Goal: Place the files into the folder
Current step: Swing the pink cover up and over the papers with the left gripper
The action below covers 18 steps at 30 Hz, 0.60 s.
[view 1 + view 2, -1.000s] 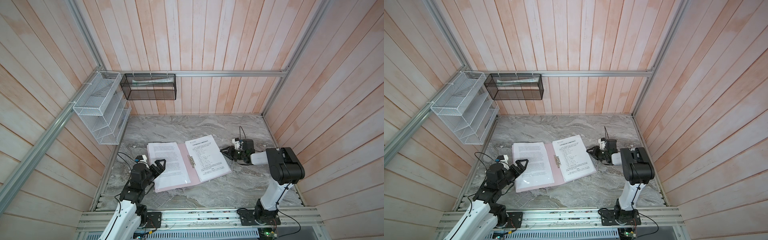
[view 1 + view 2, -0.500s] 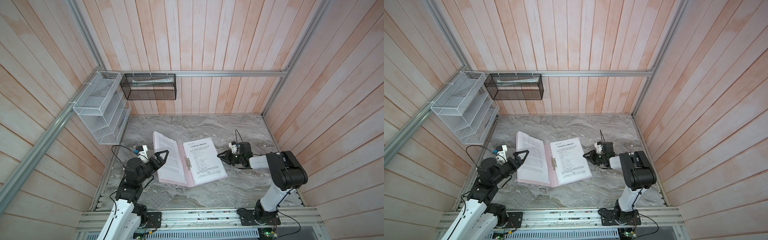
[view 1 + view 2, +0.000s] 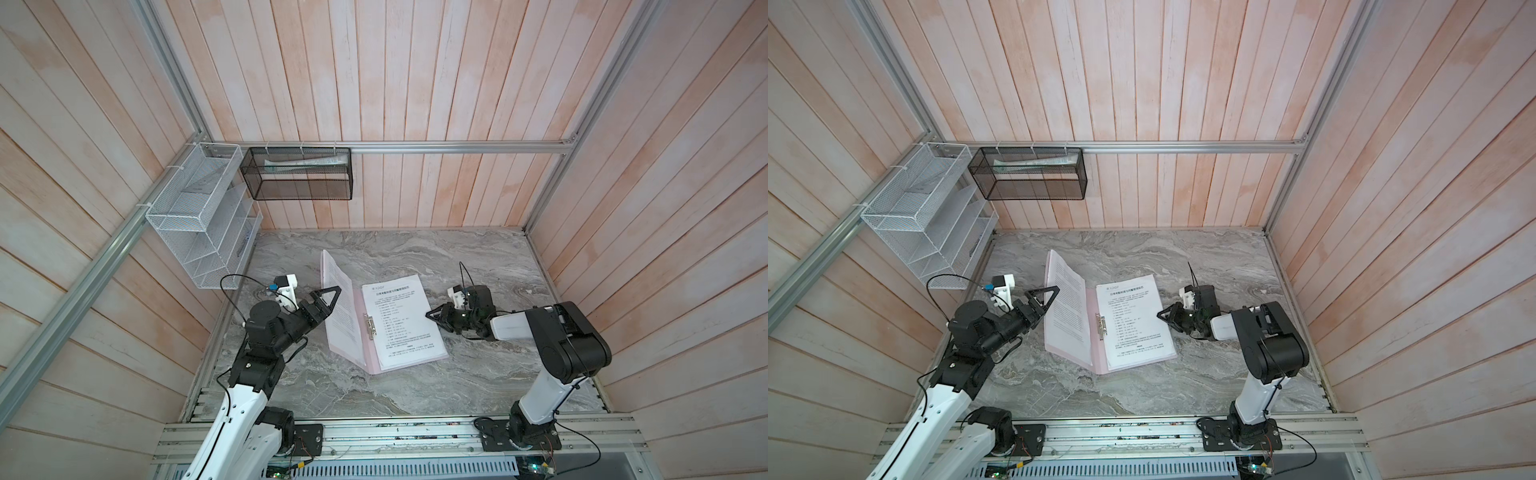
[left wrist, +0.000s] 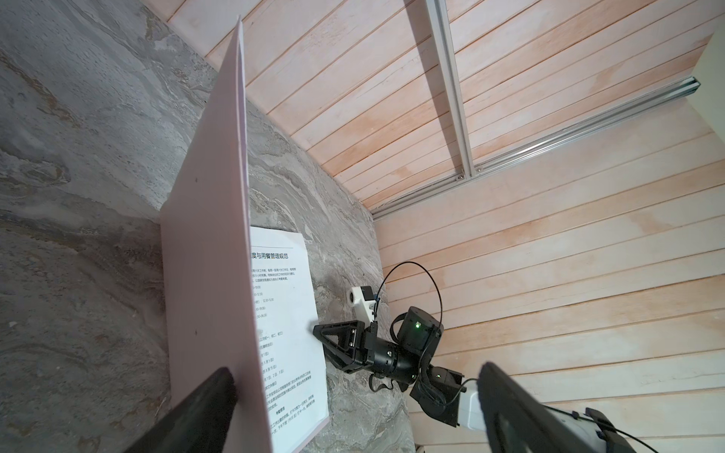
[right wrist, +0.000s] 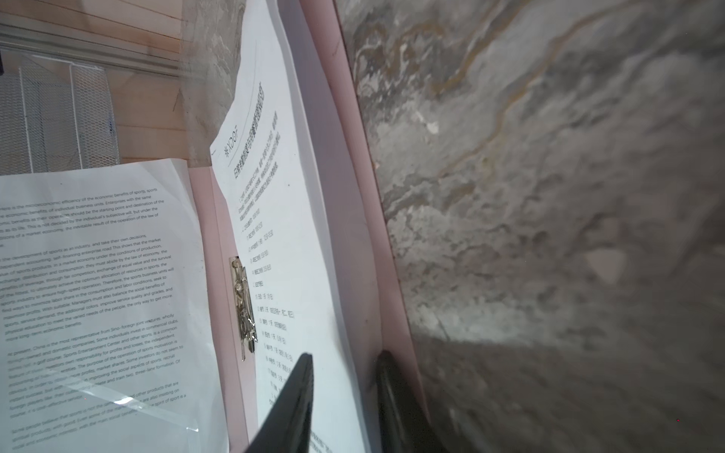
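The pale pink folder (image 3: 372, 365) lies open on the marble table. Its left cover (image 4: 208, 235) stands steeply raised, with a printed sheet (image 3: 338, 307) against its inner face. The other files (image 3: 399, 324), topped by a sheet with a bold heading, lie on the right cover beside the silver clip (image 5: 243, 306). My left gripper (image 3: 326, 297) is open wide, and one finger (image 4: 212, 396) rests against the raised cover's outer face. My right gripper (image 5: 345, 355) is low at the folder's right edge, partly open. One fingertip is over the top sheet and one is on the pink cover.
A white wire-mesh rack (image 3: 199, 224) hangs on the left wall. A black mesh basket (image 3: 297, 172) with rolled papers hangs on the back wall. Wooden walls close in three sides, and an aluminium rail (image 3: 374, 436) runs along the front.
The folder's left cover has swung up from lying flat to nearly upright, with my left gripper rising behind it. My right gripper has stayed at the folder's right edge.
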Each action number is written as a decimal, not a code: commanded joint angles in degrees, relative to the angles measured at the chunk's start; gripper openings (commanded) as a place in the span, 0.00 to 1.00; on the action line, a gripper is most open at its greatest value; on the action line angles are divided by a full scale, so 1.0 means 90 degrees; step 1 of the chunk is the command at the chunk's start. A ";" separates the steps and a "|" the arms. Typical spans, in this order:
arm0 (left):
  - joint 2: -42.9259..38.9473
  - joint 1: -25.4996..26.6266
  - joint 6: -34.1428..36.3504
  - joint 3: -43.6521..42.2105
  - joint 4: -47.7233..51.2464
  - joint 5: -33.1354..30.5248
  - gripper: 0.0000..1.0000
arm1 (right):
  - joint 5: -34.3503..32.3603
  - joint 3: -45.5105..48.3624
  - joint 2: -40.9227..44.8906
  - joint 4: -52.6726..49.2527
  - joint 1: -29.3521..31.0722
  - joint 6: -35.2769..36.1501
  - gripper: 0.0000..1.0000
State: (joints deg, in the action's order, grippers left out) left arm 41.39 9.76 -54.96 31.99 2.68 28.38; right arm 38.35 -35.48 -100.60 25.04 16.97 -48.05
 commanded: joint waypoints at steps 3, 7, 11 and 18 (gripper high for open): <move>0.0137 0.0046 -0.0118 0.0123 -0.0610 0.0237 0.98 | -0.0188 0.0194 -0.0053 0.0214 0.0299 -0.0432 0.31; 0.0324 0.0120 -0.0292 0.0025 -0.1104 0.0396 0.98 | -0.0220 0.0227 -0.0058 0.0517 0.0486 -0.0740 0.32; 0.0611 0.0417 -0.0367 0.0004 -0.1467 0.0287 0.98 | -0.0267 0.0210 -0.0036 0.0614 0.0650 -0.0897 0.32; 0.1479 0.0960 -0.0409 0.0181 -0.2274 0.0085 0.98 | -0.0437 0.0547 0.0324 0.0887 0.0684 -0.1171 0.34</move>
State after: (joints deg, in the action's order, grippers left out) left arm 52.40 17.26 -58.30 31.99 -12.69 29.74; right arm 35.81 -31.83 -99.48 31.48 22.81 -56.95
